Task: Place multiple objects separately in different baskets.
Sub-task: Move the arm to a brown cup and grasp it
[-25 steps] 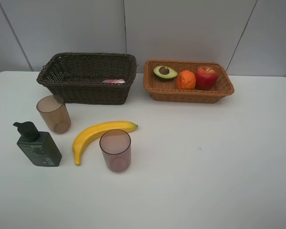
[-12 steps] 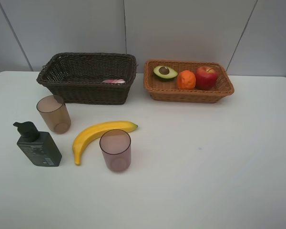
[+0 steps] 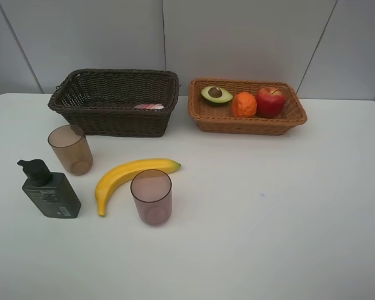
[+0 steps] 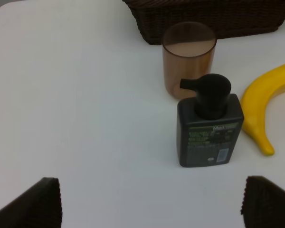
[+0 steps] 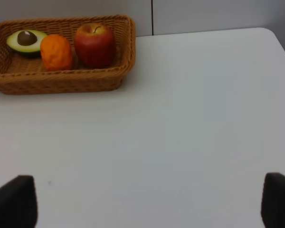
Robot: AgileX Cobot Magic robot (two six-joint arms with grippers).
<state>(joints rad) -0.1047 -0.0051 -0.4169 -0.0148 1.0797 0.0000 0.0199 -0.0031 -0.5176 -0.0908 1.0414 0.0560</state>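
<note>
The dark brown basket (image 3: pixel 112 115) holds a small pink-and-white piece (image 3: pixel 150 107). The light basket (image 3: pixel 250 123) holds the avocado half (image 3: pixel 216 94), orange (image 3: pixel 244 104) and apple (image 3: pixel 270 101). On the table lie the banana (image 3: pixel 128 175), two cups (image 3: pixel 70 149) (image 3: pixel 152 197) and the green pump bottle (image 3: pixel 49 190). My left gripper (image 4: pixel 152 204) is open and empty, short of the pump bottle (image 4: pixel 210 128) and a cup (image 4: pixel 188 57). My right gripper (image 5: pixel 145 202) is open and empty over bare table, well short of the light basket (image 5: pixel 61 80). Neither gripper shows in the exterior view.
The white table (image 3: pixel 269 206) ends at a grey panelled wall behind the baskets. The banana (image 4: pixel 263 95) lies close beside the pump bottle, and one cup stands right against the banana's inner curve.
</note>
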